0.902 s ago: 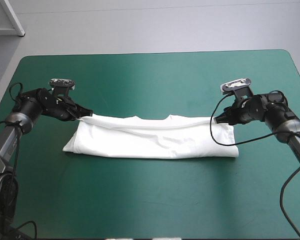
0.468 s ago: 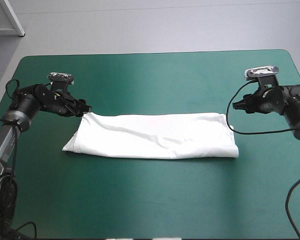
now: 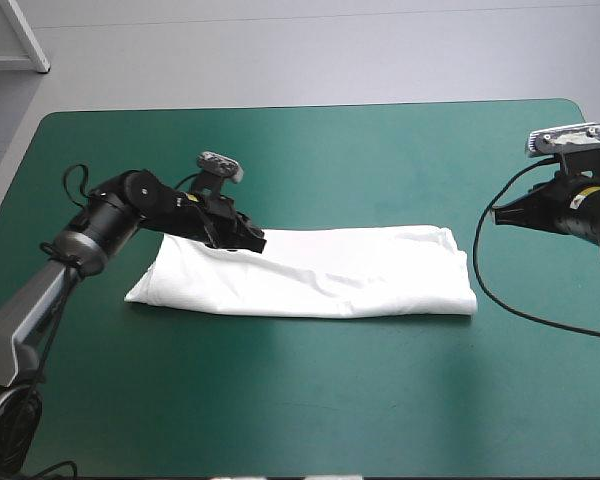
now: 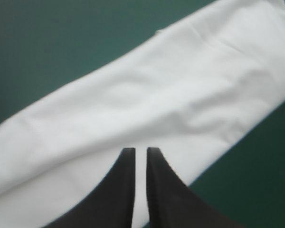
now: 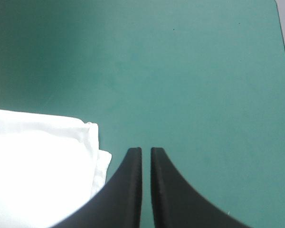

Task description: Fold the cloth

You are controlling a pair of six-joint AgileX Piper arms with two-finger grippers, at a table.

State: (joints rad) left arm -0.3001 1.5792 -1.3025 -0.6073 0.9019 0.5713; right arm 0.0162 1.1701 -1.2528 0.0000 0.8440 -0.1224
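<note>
High view: T-shirt [image 3: 320, 272] lies mid-frame on the desk [image 3: 310, 150], a long folded band; left pincer [image 3: 254, 241] clenched, empty, over its upper-left edge; right pincer [image 3: 497, 214] clenched, clear at frame right; crosswise folds likely left.

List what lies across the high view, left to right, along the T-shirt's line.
Folded T-shirt → right end effector. The left end effector hangs over the T-shirt's left part, so it has no clear place in the order.
</note>
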